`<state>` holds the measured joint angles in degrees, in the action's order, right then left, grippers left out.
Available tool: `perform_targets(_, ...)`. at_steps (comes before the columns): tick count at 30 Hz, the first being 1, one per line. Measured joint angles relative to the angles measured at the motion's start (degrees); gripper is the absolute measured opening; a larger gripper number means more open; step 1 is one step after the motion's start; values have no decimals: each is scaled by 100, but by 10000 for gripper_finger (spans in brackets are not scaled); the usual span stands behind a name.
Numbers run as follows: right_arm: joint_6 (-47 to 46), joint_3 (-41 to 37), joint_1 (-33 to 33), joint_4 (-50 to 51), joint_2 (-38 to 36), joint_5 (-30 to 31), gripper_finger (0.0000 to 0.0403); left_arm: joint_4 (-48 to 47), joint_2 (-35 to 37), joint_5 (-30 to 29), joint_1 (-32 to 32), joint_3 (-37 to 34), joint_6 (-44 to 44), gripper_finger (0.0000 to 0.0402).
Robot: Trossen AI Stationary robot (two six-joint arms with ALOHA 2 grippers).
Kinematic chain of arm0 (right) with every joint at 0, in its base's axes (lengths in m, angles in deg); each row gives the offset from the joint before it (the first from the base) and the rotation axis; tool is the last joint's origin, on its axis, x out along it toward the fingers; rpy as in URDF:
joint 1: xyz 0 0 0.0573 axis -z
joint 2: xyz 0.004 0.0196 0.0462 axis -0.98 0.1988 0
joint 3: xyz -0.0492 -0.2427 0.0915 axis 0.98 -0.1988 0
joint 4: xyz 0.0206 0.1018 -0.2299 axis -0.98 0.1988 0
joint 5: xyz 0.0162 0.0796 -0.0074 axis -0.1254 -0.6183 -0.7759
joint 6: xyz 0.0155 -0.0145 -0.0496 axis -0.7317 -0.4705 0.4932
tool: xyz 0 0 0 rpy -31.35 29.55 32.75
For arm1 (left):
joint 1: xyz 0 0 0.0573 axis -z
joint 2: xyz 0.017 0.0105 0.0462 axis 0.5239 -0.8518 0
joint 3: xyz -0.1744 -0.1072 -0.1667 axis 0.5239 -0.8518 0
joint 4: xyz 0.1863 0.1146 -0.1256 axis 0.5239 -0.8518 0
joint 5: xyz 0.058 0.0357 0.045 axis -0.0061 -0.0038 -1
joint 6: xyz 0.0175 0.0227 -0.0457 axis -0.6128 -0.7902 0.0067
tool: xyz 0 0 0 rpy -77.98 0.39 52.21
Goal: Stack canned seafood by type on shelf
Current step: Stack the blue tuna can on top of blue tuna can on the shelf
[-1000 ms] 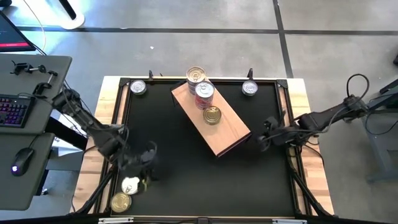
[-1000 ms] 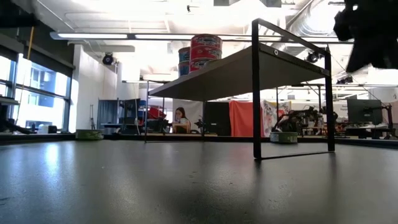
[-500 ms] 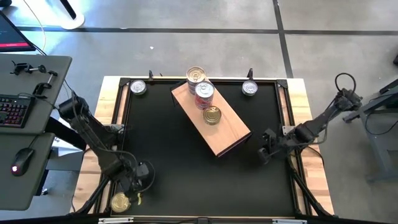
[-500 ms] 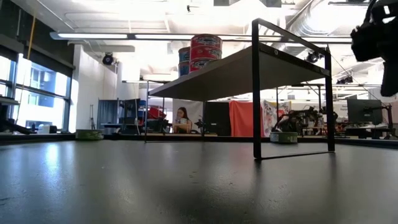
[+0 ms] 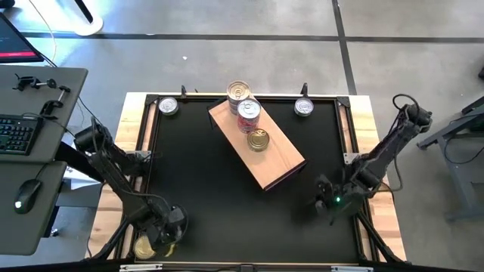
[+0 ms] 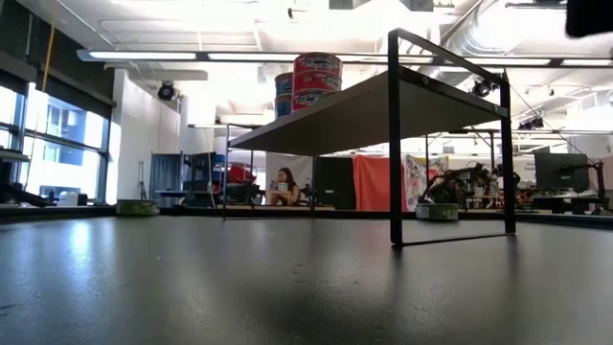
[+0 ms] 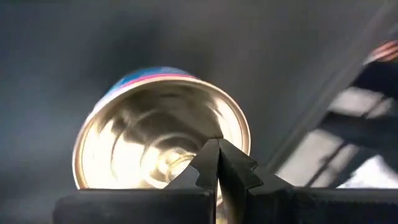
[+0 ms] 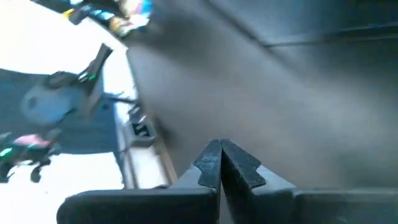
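Note:
The shelf (image 5: 274,155) is a light-brown wooden board on black legs, lying slantwise at mid table; in the low view the shelf (image 6: 354,113) stands raised. Five tins rest on its far half: two stacks of two and a single one. My left gripper (image 5: 165,227) hangs shut at the table's near-left corner over a silver tin (image 5: 142,246). In the left wrist view, the shut fingers (image 7: 217,146) point at a tin's lid (image 7: 149,134). My right gripper (image 5: 324,202) is shut over bare table near the right edge. My left gripper comes from above with shut fingertips over the lid of a tin with a pink and blue side; I cannot tell whether they touch it. The tin stands flat on the table.
Two more silver tins sit at the table's far edge, one at the far-left corner (image 5: 168,106) and one toward the far right (image 5: 303,107). A raised rim frames the black table (image 5: 227,196). Beyond the left edge are a desk with a keyboard and a mouse.
My left gripper has moved toward the near-left corner and now covers the silver tin that showed beside the gold one a second ago. My right gripper has travelled along the right side toward the near edge. The tins and the shelf have stayed put.

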<state>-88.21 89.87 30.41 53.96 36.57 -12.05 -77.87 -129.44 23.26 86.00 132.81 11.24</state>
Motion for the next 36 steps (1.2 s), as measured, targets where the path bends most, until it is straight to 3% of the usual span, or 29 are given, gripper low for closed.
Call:
perform_targets(5,178,0,-364,-921,556,-4,0,1157,-386,-756,-418,57,-375,0)
perform_targets(11,172,2,-609,-1593,1179,-23,0,2019,-1107,-912,-1251,408,-1560,0)
perform_targets(16,319,2,-567,-2090,1708,-180,0,3229,-1779,-1464,-2148,711,-2810,0)
perform_targets(19,443,2,-448,-2475,2046,-371,0,3621,-2184,-1336,-2614,1111,-3412,0)
perform_targets(23,792,252,-260,-2673,2548,-611,0,3382,-2626,-872,-2878,1908,-4200,0)
perform_targets(28,1539,1187,27,-2368,3268,-868,0,2646,-2837,-351,-2880,2705,-4996,0)
perform_targets(36,1514,2799,378,-336,4083,-916,0,1835,-1896,-436,-2998,2929,-6510,0)
